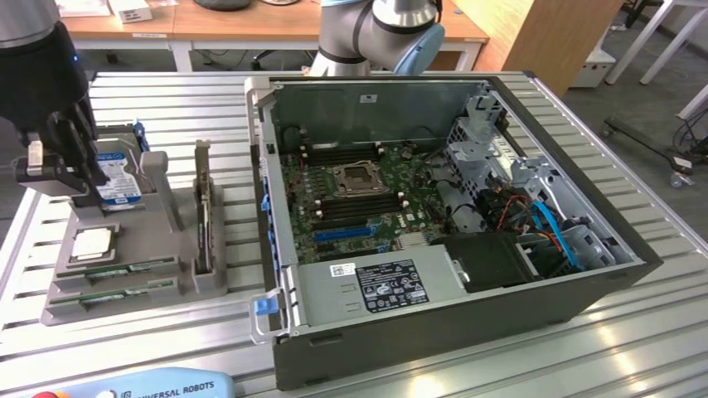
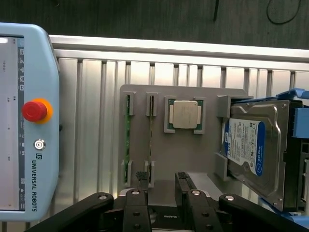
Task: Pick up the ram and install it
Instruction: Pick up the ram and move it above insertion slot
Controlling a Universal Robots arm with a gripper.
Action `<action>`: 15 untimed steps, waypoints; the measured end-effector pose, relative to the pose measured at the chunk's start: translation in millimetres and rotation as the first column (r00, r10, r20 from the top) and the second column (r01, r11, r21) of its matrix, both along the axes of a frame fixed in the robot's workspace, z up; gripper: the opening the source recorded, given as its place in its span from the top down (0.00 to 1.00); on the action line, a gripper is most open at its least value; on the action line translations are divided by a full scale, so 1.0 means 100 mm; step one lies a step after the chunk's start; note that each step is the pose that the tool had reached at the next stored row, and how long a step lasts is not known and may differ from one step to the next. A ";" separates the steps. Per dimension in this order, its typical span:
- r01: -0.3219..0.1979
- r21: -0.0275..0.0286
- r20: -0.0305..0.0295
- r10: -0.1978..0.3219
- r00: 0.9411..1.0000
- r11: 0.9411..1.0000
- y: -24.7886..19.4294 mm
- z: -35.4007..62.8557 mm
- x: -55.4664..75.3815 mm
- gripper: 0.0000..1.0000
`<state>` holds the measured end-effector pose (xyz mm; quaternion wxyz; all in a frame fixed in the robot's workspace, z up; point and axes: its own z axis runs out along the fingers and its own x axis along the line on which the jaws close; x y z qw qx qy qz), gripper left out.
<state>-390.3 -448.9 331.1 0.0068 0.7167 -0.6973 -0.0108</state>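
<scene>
Ribbed aluminium slats form the surface [image 1: 619,348], which carries one open black computer case [image 1: 443,332] with a green motherboard [image 1: 354,191]. Beside the case sits one matte grey holder [image 2: 188,154]. It keeps one boxy silver hard drive [image 2: 251,145], one square silver processor [image 2: 185,114] and two thin green ram sticks [image 2: 128,130], which stand on edge in slots. One black gripper [image 2: 162,186] hangs over the holder, spread and empty.

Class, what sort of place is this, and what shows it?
Probably a robotics lab: an open computer case on a slatted metal table, a parts holder beside it, a robot teach pendant.
</scene>
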 end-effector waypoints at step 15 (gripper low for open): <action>0.000 0.000 0.000 0.000 1.000 1.000 0.000 -0.161 0.00 0.65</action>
